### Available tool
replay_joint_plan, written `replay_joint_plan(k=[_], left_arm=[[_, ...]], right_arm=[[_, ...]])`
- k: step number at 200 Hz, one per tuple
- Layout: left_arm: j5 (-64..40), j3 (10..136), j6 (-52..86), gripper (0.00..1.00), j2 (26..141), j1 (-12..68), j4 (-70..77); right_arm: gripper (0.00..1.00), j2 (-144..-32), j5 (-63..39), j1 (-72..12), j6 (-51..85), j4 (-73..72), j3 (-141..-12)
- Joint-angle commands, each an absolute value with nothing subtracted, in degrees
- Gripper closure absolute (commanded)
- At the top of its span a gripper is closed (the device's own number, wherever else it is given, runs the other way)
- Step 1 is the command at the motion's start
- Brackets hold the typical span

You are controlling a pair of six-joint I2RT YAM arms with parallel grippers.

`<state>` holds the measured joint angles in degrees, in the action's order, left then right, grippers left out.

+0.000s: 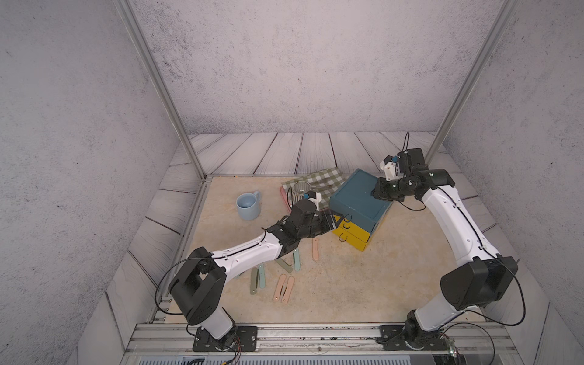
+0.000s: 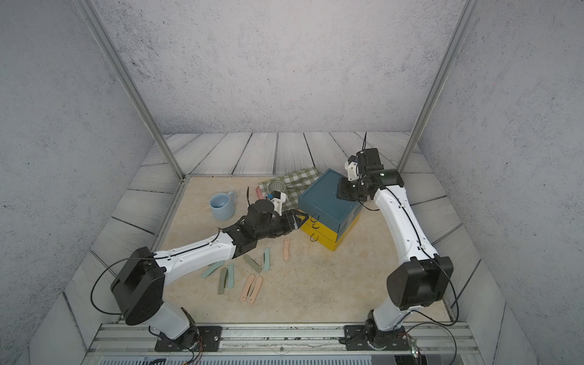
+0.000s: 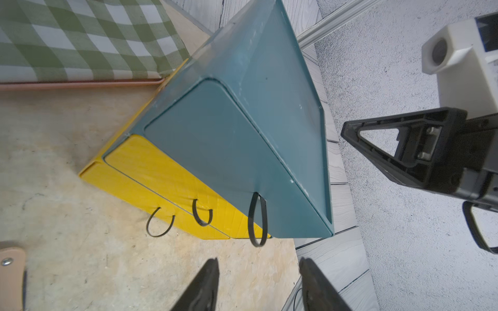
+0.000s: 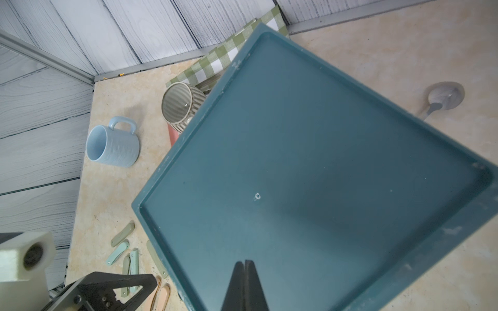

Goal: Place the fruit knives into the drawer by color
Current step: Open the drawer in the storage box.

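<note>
Beige table (image 1: 347, 284) bears a likely light, skiddy drawer (image 1: 357, 199): closed right gripper (image 4: 244, 262) atop it, spread left gripper (image 3: 258, 259) facing its seven-o'clock ring pull (image 3: 251, 215).

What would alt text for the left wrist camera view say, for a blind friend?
A chest, teal drawer above two yellow ones, fills the view; the open left pincer points at the teal drawer's black ring pull, not touching it. A checked cloth lies beside it.
</note>
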<state>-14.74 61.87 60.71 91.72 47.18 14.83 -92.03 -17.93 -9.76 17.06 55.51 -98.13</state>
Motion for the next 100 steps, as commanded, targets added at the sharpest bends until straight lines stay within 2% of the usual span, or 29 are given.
replay_joint_plan(k=[1,68,100], left_arm=[[-14.9,63.5,61.4,0.47,92.6,47.7,17.2],[-15.6,64.3,62.4,0.48,95.1,48.4,18.8],[-15.8,65.0,62.5,0.52,96.0,48.8,18.7]], right_arm=[[1.00,-92.7,-18.6,-10.3,16.5,54.6,-96.9],[1.00,-92.8,-17.3,-11.0,16.0,54.3,-94.8],[1.00,-92.5,-16.6,-11.1,16.0,54.0,-93.7]])
